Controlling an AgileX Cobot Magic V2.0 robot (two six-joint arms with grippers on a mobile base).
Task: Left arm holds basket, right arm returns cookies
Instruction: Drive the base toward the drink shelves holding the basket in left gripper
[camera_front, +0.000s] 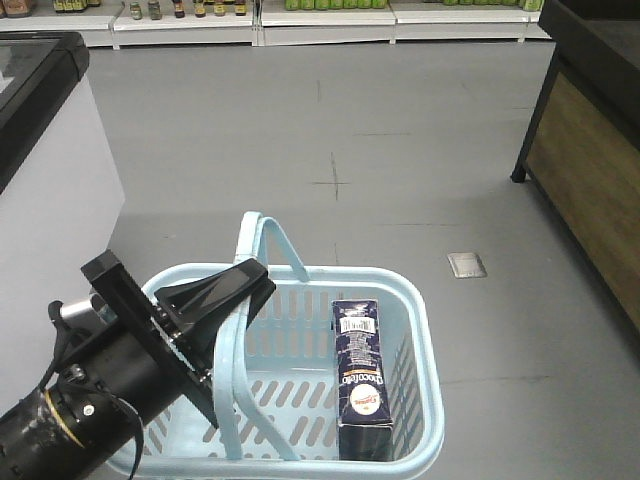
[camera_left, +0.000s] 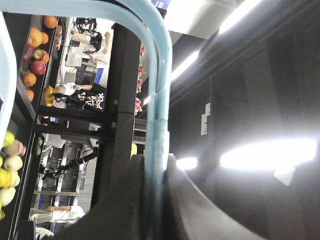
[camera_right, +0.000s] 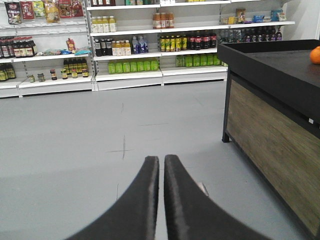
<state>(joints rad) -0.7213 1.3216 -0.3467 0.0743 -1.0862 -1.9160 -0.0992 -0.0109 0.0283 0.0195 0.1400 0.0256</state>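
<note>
The light blue basket (camera_front: 424, 335) hangs above the grey floor at the bottom of the front view. My left gripper (camera_front: 248, 288) is shut on one of its hoop handles (camera_front: 268, 240). In the left wrist view the handle (camera_left: 159, 100) runs down between the two dark fingers of the left gripper (camera_left: 156, 172). The cookies (camera_front: 361, 378), a dark navy box with a white barcode, lie lengthwise, front to back, in the right half of the basket. My right gripper (camera_right: 161, 161) shows only in the right wrist view, shut with nothing in it, pointing over the floor.
Store shelves (camera_right: 125, 50) with bottles line the far wall. A black-topped wooden counter (camera_front: 592, 170) stands to the right, with an orange (camera_right: 315, 55) on it. A white cabinet with a black top (camera_front: 40, 150) stands to the left. A metal floor plate (camera_front: 466, 265) lies beyond the basket.
</note>
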